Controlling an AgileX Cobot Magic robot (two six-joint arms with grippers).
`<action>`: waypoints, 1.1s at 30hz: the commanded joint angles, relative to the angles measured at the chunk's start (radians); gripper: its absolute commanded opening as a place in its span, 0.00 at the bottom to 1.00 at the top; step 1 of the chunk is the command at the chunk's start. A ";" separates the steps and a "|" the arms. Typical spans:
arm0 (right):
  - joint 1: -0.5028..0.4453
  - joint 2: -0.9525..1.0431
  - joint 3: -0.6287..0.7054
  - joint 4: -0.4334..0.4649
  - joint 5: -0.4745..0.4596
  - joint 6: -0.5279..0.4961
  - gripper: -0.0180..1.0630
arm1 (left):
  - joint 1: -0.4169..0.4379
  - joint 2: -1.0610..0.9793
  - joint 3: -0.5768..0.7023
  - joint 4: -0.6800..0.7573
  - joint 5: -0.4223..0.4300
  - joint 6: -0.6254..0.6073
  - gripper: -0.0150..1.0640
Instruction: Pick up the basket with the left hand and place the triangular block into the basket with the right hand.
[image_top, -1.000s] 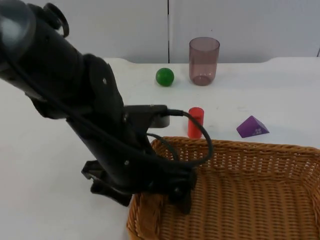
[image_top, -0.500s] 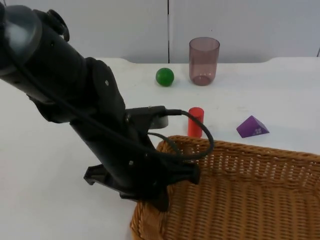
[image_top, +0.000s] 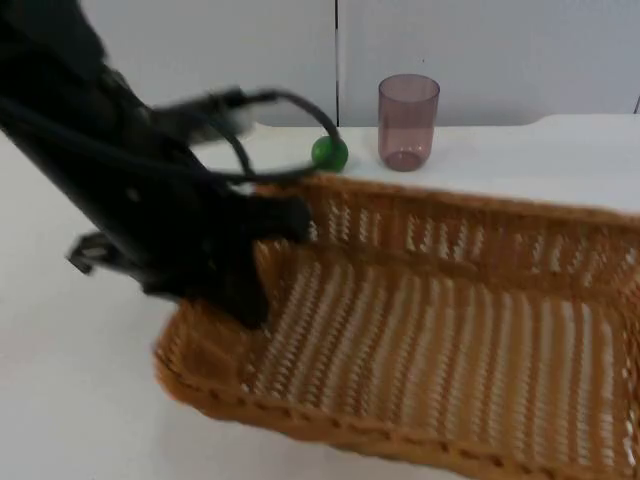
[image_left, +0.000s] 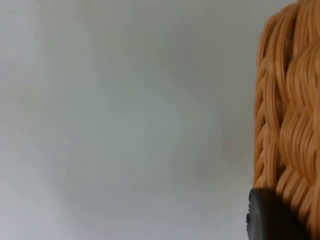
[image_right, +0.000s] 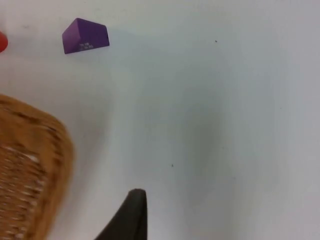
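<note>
A large woven wicker basket (image_top: 420, 330) hangs tilted above the white counter (image_top: 60, 400), lifted clear of it, its open inside facing the camera. The left tool (image_top: 250, 290) is clenched on the basket's left rim; in the left wrist view a black fingertip (image_left: 270, 220) presses against the wicker wall (image_left: 290, 110). The inside of the basket holds nothing.

The purple triangular block (image_right: 85, 35) lies on the counter, well apart from the right tool (image_right: 131, 215), which hovers over bare counter near the basket's edge (image_right: 30, 165). Whether the right tool is released or clenched cannot be told. A sliver of a red object (image_right: 2, 42) sits near the block, further from the tool.

Toward the far edge of the counter, by the grey partition wall (image_top: 500, 50), stands an upright translucent purple cup (image_top: 408, 122), with nothing visible inside. A green ball (image_top: 332, 152) lies just beside it, partly hidden behind the basket's raised far rim.

Compared with half a second ago, the basket has risen off the counter and tipped up, and it now covers the red cylinder and the purple block that were then visible in the top view. The left arm has swung upward and toward the far left corner.
</note>
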 joint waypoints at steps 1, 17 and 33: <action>-0.006 -0.002 -0.004 -0.006 -0.006 -0.001 0.99 | 0.049 -0.070 0.008 -0.009 0.071 0.034 0.01; -0.006 -0.002 -0.004 -0.004 -0.017 -0.001 0.99 | 0.590 -0.210 0.199 -0.021 0.191 0.255 0.01; -0.006 0.016 0.002 0.102 -0.041 -0.167 0.99 | 0.677 -0.210 0.199 -0.023 0.197 0.288 0.01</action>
